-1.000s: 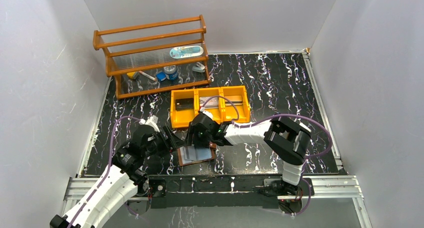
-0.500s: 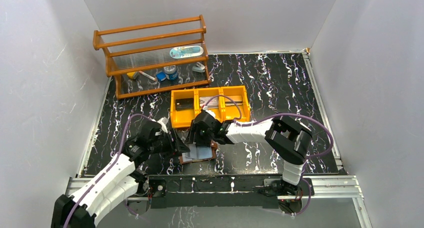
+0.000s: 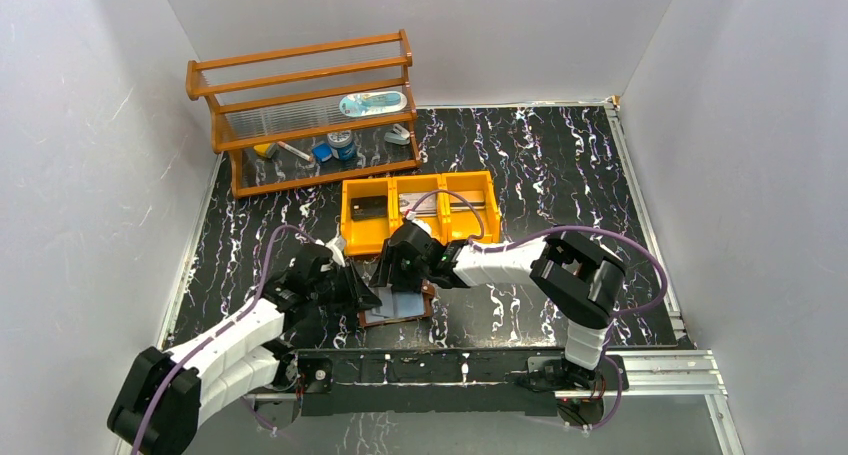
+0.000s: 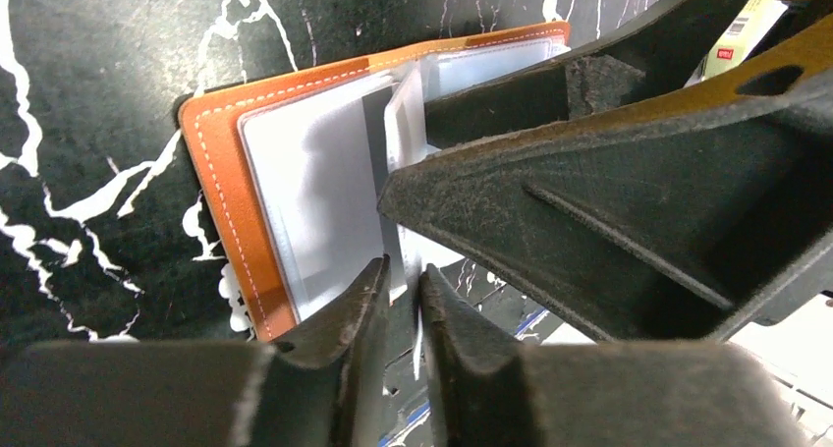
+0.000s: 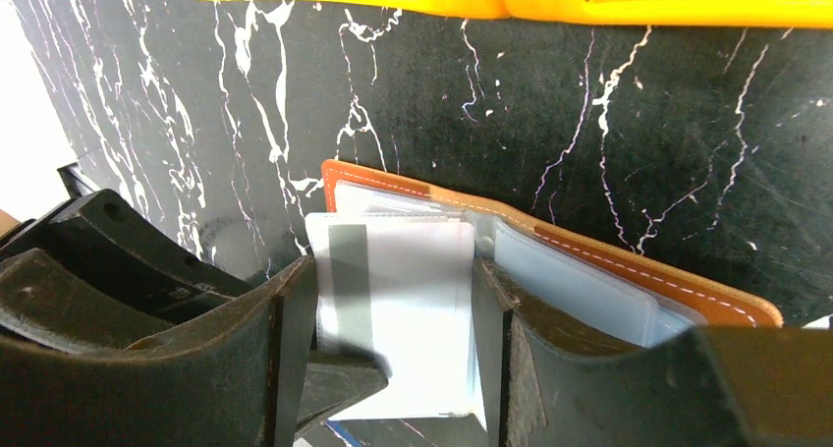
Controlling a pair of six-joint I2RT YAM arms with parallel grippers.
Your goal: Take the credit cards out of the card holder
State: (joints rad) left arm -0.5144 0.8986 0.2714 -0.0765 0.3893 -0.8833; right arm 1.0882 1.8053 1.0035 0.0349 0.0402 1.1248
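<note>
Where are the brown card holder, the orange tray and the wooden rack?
card holder (image 4: 218,182): left wrist view, leather border.
orange tray (image 3: 365,243): top external view, front wall.
wooden rack (image 3: 300,52): top external view, top rail.

Even, bright light from overhead fills the top view; shadows under my arms lie soft. At my left wrist, glare bleaches the glossy pale plastic sleeves, and my black fingers blur close up.

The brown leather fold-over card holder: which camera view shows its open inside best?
Right wrist: the brown leather card holder lies open, both sleeve pages and the stitched edge visible close up. Left wrist shows one page clearly; top external shows it small, mostly hidden.
</note>
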